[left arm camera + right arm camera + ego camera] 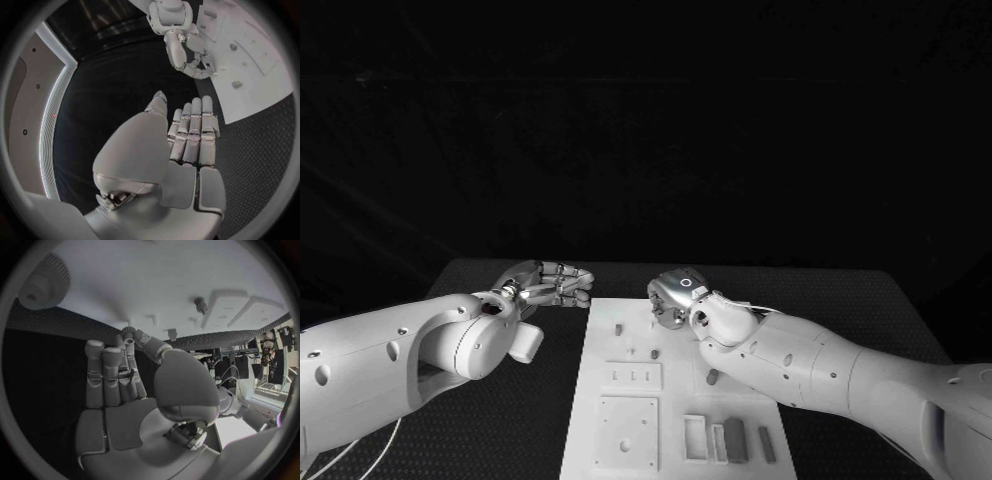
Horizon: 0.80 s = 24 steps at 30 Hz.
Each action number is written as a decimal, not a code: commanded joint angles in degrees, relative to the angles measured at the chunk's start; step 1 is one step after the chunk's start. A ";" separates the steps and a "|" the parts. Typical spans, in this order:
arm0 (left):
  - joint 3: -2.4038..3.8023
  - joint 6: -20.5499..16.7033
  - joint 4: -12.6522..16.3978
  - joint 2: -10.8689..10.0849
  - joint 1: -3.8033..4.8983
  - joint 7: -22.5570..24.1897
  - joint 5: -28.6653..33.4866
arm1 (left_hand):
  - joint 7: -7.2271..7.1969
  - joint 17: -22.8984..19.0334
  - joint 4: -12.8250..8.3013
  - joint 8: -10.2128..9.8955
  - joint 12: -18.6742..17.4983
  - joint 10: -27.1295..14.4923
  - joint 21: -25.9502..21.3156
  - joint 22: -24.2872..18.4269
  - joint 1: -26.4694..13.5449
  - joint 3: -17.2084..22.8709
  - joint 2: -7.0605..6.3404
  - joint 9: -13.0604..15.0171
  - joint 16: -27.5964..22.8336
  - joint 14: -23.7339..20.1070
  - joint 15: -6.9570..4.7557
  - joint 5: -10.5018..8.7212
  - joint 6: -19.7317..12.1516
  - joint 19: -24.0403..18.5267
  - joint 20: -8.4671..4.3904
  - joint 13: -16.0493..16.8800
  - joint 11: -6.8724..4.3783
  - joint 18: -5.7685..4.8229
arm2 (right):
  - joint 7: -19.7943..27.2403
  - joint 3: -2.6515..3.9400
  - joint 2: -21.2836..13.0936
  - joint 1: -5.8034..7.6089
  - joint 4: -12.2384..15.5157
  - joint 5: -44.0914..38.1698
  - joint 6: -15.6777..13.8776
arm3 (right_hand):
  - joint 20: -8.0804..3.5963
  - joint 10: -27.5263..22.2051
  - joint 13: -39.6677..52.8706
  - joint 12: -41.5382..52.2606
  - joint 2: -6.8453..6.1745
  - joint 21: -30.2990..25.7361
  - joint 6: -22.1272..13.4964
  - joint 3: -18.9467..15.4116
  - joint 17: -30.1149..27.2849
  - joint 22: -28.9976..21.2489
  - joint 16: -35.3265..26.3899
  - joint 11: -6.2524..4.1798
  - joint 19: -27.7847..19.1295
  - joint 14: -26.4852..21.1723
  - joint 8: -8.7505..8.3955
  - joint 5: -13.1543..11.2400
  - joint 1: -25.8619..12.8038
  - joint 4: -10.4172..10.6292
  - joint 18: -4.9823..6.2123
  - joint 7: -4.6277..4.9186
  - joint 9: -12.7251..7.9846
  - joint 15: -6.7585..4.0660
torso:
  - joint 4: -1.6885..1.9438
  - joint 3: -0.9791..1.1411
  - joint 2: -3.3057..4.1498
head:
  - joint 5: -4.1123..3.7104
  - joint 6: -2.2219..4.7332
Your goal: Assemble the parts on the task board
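Two robot hands hover at the far end of the white task board (646, 390) on the black tabletop (877, 300), apparently poised to start assembly. The left hand (553, 283), beside the board's edge, holds nothing, fingers straight and side by side, and the right hand, above it, pinches a small gear between curled thumb and fingers. Small grey parts (733, 438) lie at the board's near end.

The task board (635, 400) runs off the head view's bottom edge; the right hand (678, 298) hides its upper right corner.
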 commanded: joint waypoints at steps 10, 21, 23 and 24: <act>0.04 0.84 -0.69 1.05 0.28 0.44 -0.55 | 1.72 0.15 0.06 -0.35 -0.39 0.25 -0.23 -0.08 0.08 -0.26 -0.36 -0.08 -0.37 0.37 0.02 0.10 0.36 0.55 0.02 -0.08 -0.04 0.60 | 0.62 -0.03 0.60 -0.09 -0.43 0.16 1.16 | -0.18 1.89 6.35 0.33 0.45 0.37 0.39 5.66 -0.03 1.29 0.27 -0.98 -0.17 -0.22 -0.06 0.39 0.15 -5.42 4.93 0.03 0.08 -0.34 | -0.14 -0.11 0.11 | -0.13 -0.12; 0.02 1.23 -1.18 1.98 0.28 0.40 -0.55 | 1.73 0.21 0.05 -0.38 -0.43 0.26 -0.26 -0.09 0.06 -0.27 -0.32 -0.11 -0.44 0.39 0.02 0.10 0.35 0.56 0.02 -0.08 -0.03 0.60 | 0.43 -0.05 1.22 -0.10 -1.29 0.31 2.24 | -0.13 1.65 6.38 0.14 0.56 0.34 0.20 5.71 -0.11 1.26 0.23 -0.89 -0.43 -0.45 -0.27 0.40 0.03 -5.43 4.93 0.12 0.11 -0.26 | -0.09 -0.15 0.08 | -0.60 -0.13; 0.00 1.21 -1.29 1.99 0.28 0.36 -0.55 | 1.73 0.22 0.05 -0.39 -0.44 0.26 -0.27 -0.09 0.05 -0.27 -0.31 -0.11 -0.44 0.39 0.02 0.10 0.35 0.56 0.02 -0.08 -0.03 0.60 | 0.59 -0.05 1.38 -0.10 -1.46 0.61 2.14 | -0.09 1.49 6.39 0.02 0.61 0.27 0.07 5.75 -0.18 1.23 0.15 -0.81 -0.62 -0.63 -0.41 0.40 -0.03 -5.42 4.93 0.18 0.12 -0.18 | -0.14 -0.10 0.06 | -0.64 -0.11; -0.01 1.21 -1.37 2.00 0.28 0.34 -0.55 | 1.73 0.22 0.05 -0.39 -0.45 0.26 -0.27 -0.09 0.05 -0.27 -0.31 -0.11 -0.45 0.39 0.03 0.10 0.35 0.56 0.02 -0.08 -0.03 0.60 | 0.67 -0.05 1.45 -0.10 -1.56 0.71 2.10 | -0.06 1.31 6.38 -0.10 0.63 0.22 -0.09 5.78 -0.25 1.21 0.10 -0.73 -0.75 -0.74 -0.54 0.40 -0.06 -5.42 4.93 0.25 0.11 -0.10 | -0.13 -0.05 0.01 | -0.66 -0.12</act>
